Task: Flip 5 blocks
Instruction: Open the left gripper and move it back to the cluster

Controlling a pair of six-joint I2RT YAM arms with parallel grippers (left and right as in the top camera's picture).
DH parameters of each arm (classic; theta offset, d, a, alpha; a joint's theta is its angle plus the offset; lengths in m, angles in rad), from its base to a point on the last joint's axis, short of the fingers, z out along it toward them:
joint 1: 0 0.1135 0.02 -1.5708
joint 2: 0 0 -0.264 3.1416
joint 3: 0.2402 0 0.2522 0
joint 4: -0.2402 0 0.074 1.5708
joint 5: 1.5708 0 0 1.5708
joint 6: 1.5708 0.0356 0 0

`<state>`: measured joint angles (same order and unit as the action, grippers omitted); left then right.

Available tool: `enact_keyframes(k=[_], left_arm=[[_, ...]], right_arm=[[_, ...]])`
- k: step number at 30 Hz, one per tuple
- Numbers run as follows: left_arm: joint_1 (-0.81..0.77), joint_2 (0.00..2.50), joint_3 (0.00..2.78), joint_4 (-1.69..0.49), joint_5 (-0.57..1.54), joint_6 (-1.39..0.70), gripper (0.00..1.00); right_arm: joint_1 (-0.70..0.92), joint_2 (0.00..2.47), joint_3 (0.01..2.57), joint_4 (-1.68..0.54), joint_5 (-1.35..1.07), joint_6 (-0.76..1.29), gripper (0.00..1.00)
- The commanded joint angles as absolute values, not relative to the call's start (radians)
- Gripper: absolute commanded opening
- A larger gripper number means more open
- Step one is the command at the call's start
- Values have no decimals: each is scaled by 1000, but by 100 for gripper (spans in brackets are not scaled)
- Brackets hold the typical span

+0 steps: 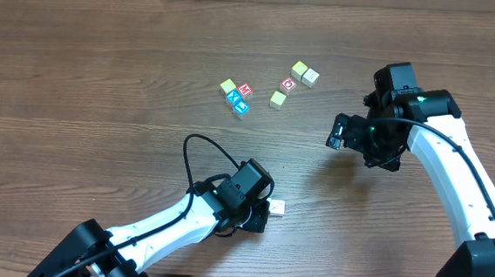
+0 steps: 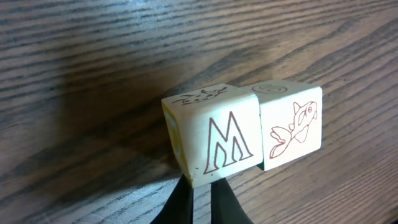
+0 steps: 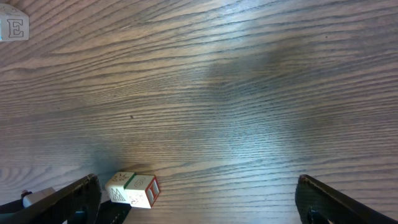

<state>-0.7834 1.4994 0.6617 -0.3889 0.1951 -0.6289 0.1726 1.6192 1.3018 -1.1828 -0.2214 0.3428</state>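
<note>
Two pale cream blocks stand side by side on the table, one printed with a red M (image 2: pixel 214 140) and one with a red fish (image 2: pixel 292 124). In the overhead view this pair (image 1: pixel 276 208) shows just right of my left gripper (image 1: pixel 261 215). My left gripper (image 2: pixel 200 191) is shut, its dark tips pressed against the M block's near bottom edge, with nothing between them. The right wrist view shows the same pair (image 3: pixel 134 190) low on the left. My right gripper (image 1: pixel 342 132) hangs wide open above bare table, holding nothing. Several more blocks (image 1: pixel 242 99) lie farther back.
A second group of yellow, red and cream blocks (image 1: pixel 297 79) lies at the back centre. A pale block printed with an E (image 3: pixel 13 28) sits at the top left of the right wrist view. A black cable (image 1: pixel 196 152) loops over my left arm.
</note>
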Motion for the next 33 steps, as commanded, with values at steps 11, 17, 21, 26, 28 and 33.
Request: enact_keyframes(k=[11, 17, 21, 26, 28, 33], left_arm=[[-777, 1371, 659, -526, 94, -636, 4], [-762, 1291, 679, -527, 67, -632, 22], [-696, 1315, 725, -522, 57, -602, 25], [-576, 1448, 906, -530, 76, -474, 28], [-557, 1511, 994, -557, 76, -448, 30], [-522, 1710, 1244, -648, 67, -417, 40]], right_arm=[[173, 1612, 1315, -1182, -226, 332, 100], [173, 1612, 1315, -1180, -227, 332, 100], [173, 1612, 1315, -1180, -227, 332, 100], [173, 1612, 1315, -1180, -227, 332, 100], [173, 1612, 1315, -1180, -227, 332, 100], [173, 1612, 1315, -1180, -227, 332, 100]])
